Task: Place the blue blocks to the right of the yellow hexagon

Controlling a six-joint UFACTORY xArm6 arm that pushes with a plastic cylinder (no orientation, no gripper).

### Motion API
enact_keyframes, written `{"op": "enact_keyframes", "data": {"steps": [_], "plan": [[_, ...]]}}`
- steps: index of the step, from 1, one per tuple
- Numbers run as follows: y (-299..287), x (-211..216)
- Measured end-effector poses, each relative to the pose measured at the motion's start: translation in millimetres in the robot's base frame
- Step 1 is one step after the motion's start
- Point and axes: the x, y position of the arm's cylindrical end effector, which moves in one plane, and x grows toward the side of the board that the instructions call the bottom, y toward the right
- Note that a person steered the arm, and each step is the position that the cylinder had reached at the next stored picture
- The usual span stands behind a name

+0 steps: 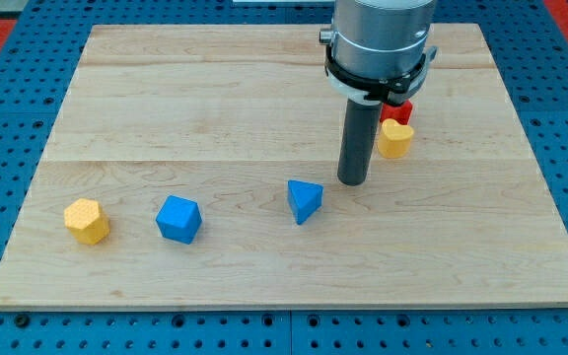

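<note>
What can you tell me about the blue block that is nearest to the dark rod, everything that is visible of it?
The blue triangular block is a small wedge of plain, matte blue, with flat faces and sharp edges and one point toward the view's bottom. It lies on the wooden board, a little below the middle. My tip stands just to its upper right, with a narrow gap between; nothing else touches it. The blue cube lies apart, to its left.
</note>
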Motion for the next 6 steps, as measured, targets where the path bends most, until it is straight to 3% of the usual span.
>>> {"op": "enact_keyframes", "data": {"steps": [2, 3, 4, 5, 6], "plan": [[0, 0], [-17, 0], [-74, 1], [-83, 33], [-76, 28]]}}
